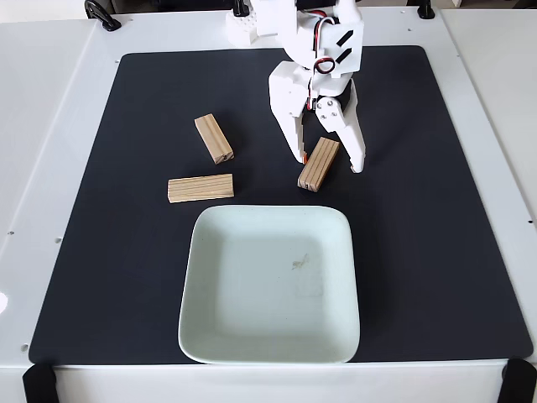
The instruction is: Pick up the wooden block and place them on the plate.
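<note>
The jaws [329, 161] stand apart astride the tilted wooden block [319, 163], just beyond the empty mint plate [270, 285]. Best to close squarely across its narrow width before lifting; 2 other blocks [214, 138] [200, 188] lie on the black mat [436, 210].

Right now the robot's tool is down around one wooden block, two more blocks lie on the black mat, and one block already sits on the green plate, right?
Not quite: the plate holds no block, just a small dark speck. The rest stands in the fixed view: the tool straddles one wooden block, and the other two blocks lie on the black mat.
</note>
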{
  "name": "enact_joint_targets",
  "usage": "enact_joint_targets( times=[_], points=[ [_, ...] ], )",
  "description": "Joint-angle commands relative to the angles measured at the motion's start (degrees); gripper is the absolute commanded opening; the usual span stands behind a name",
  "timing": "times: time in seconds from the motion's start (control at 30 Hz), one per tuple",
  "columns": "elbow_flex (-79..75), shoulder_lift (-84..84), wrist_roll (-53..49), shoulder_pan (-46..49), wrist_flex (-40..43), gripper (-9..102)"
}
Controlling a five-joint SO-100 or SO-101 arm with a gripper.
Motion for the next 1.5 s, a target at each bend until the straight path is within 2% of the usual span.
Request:
enact_joint_targets(
  times=[0.0, 0.1, 0.33, 0.4, 0.87, 1.07, 1.3, 1.47],
  points=[
    [-1.41, 0.00, 0.70, 0.26, -0.62, 33],
    [-1.41, 0.00, 2.37, 0.18, -0.62, 31],
    [-0.79, 0.00, 2.37, 0.18, -0.62, 3],
    [-0.70, 0.00, 2.37, 0.18, -0.62, -1],
    [-0.44, 4.22, 2.64, 0.26, -0.35, 0],
    [1.14, 19.60, 14.68, -1.67, -0.53, 0],
    [1.23, 37.79, 37.35, -0.44, -0.53, 0],
    [4.39, 46.76, 41.57, 1.85, -0.53, 0]
  ],
)
